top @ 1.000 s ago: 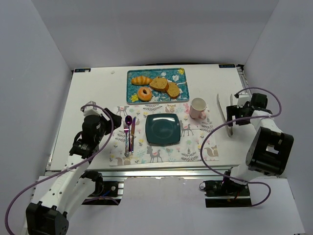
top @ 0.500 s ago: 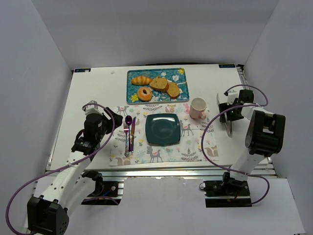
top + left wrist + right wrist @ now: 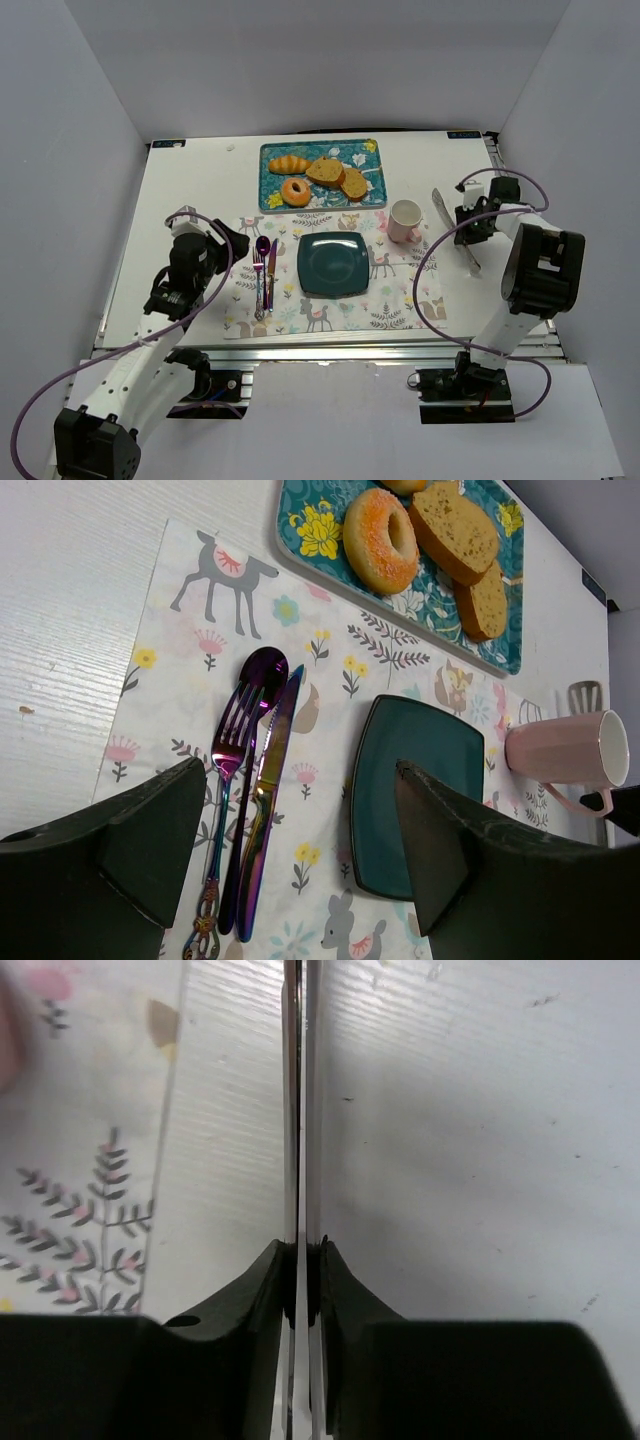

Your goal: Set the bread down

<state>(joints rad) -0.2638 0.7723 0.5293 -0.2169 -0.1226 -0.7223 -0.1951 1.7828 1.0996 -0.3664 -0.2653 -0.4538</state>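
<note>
The bagel (image 3: 295, 191) is a golden ring with a centre hole and lies on the teal patterned tray (image 3: 371, 150) at the back. It also shows in the left wrist view as the bagel (image 3: 381, 540). A dark square plate (image 3: 333, 263) rests on the placemat, empty. My left gripper (image 3: 226, 244) hovers open over the mat's left side, by the cutlery; in its own view the left gripper (image 3: 300, 780) holds nothing. My right gripper (image 3: 468, 224) is shut on thin metal tongs (image 3: 441, 206) right of the cup. The right wrist view shows the right gripper (image 3: 303, 1245) squeezing the tongs (image 3: 297, 1110) blades together.
A croissant (image 3: 289, 164) and oval bread slices (image 3: 341, 177) share the tray. A pink cup (image 3: 404, 220) stands at the mat's upper right. Fork, spoon and knife (image 3: 264, 272) lie left of the plate on the animal-print placemat (image 3: 400, 300). White walls enclose the table.
My right gripper has gone from open to shut on the tongs, pressing their two arms together, and the tongs have swung to a slanted line. The left arm has barely moved.
</note>
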